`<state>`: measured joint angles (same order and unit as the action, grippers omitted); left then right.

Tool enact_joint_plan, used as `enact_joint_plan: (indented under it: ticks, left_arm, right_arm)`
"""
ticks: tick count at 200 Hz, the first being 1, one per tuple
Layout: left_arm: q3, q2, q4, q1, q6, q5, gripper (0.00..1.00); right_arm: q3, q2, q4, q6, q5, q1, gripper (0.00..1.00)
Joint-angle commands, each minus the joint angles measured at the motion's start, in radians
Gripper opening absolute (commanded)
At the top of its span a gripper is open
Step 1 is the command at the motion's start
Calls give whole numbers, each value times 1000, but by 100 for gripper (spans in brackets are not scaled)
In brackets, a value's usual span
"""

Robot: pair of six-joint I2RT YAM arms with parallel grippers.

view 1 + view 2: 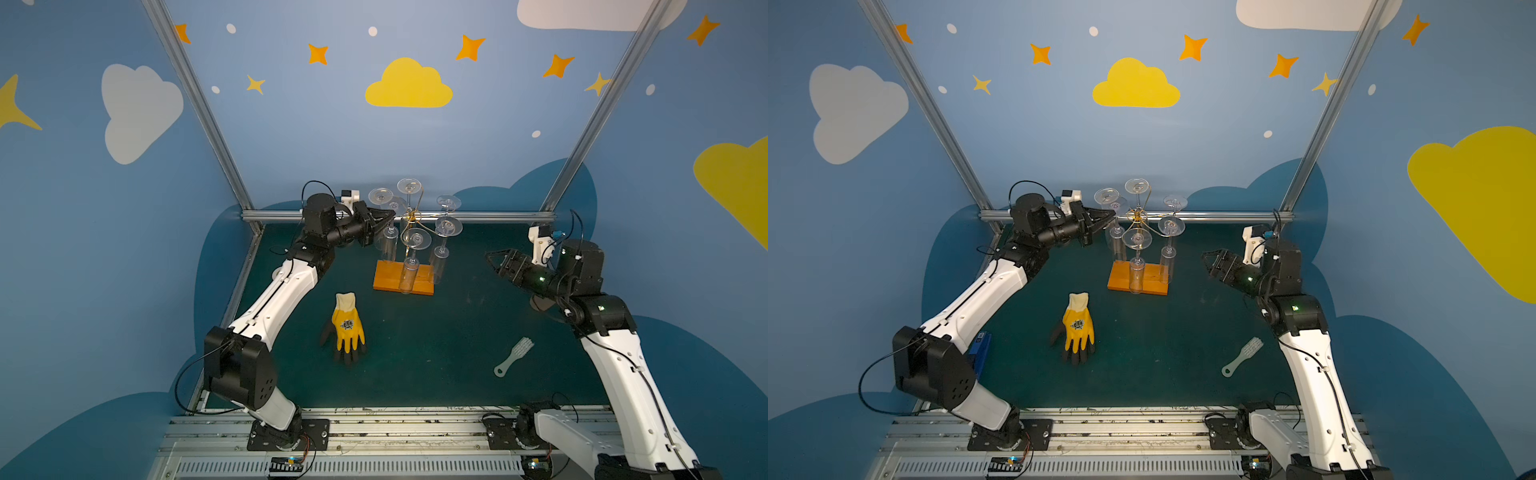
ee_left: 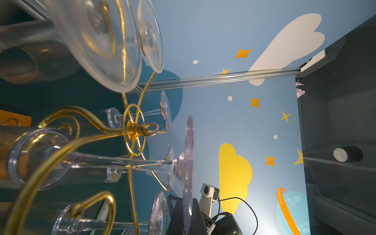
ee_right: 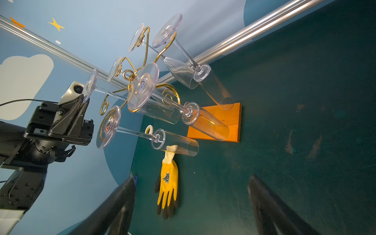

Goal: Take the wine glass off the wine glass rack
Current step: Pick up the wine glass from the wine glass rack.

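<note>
The left end effector (image 1: 389,215) is pressed together on the rim of the round foot of one wine glass (image 2: 105,161). This glass hangs on the side of the wine glass rack (image 2: 134,128) that faces the worktop's left edge. In the left wrist view the foot runs edge-on straight into the dark fingers, and the right wrist view shows the same pinch from across the rack.

The glass hangs foot up and bowl down, so its long axis is close to upright, tipped a little. Its stem appears to pass through one of the curled gold arms. The end effector reaches in level, across that axis, and the post lies just beyond the glass, ahead of the fingers. I judge the way out to be a small lift, then a pull back toward the left edge, away from the post.

The left arm is plainly the nearer one. The right end effector (image 1: 491,258) hovers well apart on the rack's other side, fingers spread and holding nothing.

The rack stands near the far edge of the worktop (image 1: 436,340), about midway along it, on an orange wooden base (image 1: 385,277). Its wire is thin, smooth and shiny. The six glasses are clear, slim, straight-sided flutes with thin stems and flat disc feet. They look hard and slick, and they hang close together. A thin rim held by two fingertips could pivot or slip.
</note>
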<state>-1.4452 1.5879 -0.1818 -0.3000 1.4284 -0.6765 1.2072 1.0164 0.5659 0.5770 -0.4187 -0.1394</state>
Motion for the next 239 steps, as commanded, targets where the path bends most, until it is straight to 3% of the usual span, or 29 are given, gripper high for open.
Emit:
enact_joint_plan:
  ticks: [1, 134, 170, 239]
  left_arm:
    - [-10, -15, -28, -8, -18, -22, 3]
    - [125, -142, -36, -34, -19, -13, 3]
    - [242, -241, -24, -45, -26, 47, 3]
    - [389, -500, 157, -41, -198, 225, 3]
  right_arm:
    - [23, -7, 1, -15, 12, 0, 86]
    - [18, 8, -29, -5, -14, 1, 86]
    - [32, 20, -28, -8, -30, 2, 86]
    - [85, 54, 1, -13, -71, 1, 85]
